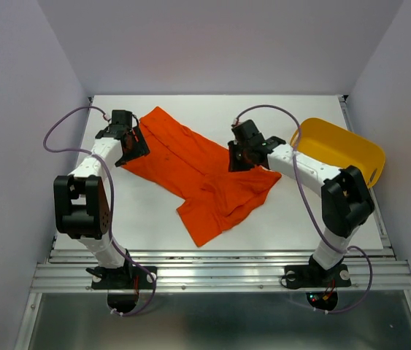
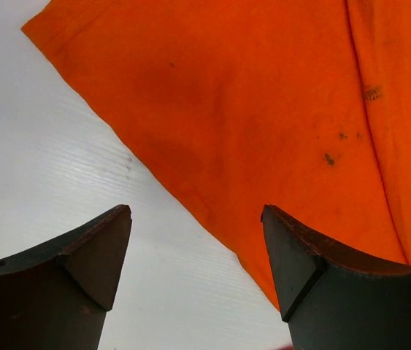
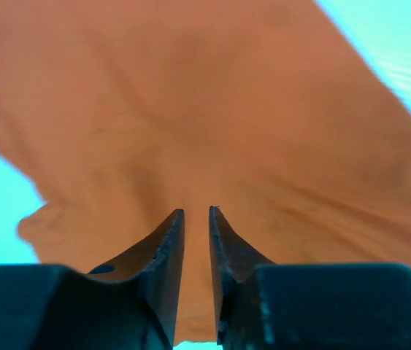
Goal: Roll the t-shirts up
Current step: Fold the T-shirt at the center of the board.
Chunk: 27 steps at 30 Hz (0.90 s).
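Observation:
The orange-red t-shirt [image 1: 198, 171] lies crumpled and partly folded across the middle of the white table [image 1: 147, 219]. My left gripper [image 1: 133, 146] hovers over its left edge, jaws wide open. In the left wrist view the shirt's hem [image 2: 263, 109] runs diagonally between the fingertips, and nothing is held by the left gripper [image 2: 196, 211]. My right gripper [image 1: 236, 157] sits over the shirt's right side. In the right wrist view its jaws [image 3: 196, 211] stand a narrow gap apart just above the fabric [image 3: 190, 109], with no cloth pinched between them.
A yellow plastic tub [image 1: 340, 149] stands tilted at the table's right edge, beside the right arm. Grey walls close in the table at the back and both sides. A metal rail runs along the near edge.

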Each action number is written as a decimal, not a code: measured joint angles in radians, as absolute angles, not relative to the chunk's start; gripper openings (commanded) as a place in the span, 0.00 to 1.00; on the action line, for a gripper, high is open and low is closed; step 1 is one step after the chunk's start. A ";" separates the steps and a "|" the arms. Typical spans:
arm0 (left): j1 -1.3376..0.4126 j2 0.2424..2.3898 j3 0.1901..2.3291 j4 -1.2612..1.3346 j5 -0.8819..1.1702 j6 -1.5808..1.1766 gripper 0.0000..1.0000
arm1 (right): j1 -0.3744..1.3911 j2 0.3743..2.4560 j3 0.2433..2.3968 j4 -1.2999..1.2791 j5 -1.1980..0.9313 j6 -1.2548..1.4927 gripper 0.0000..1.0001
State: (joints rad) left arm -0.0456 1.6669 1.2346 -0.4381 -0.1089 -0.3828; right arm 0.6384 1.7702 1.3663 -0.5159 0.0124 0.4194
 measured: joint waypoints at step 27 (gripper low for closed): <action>0.116 1.725 1.235 -0.427 -0.113 -0.385 0.83 | 0.432 1.880 1.230 -0.453 0.288 0.405 0.18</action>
State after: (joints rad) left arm 0.1162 1.7248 1.2346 -0.4271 -0.1127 -0.3855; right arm 0.4320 1.8801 1.2304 -0.4530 0.2882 0.4053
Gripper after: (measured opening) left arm 0.832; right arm 0.151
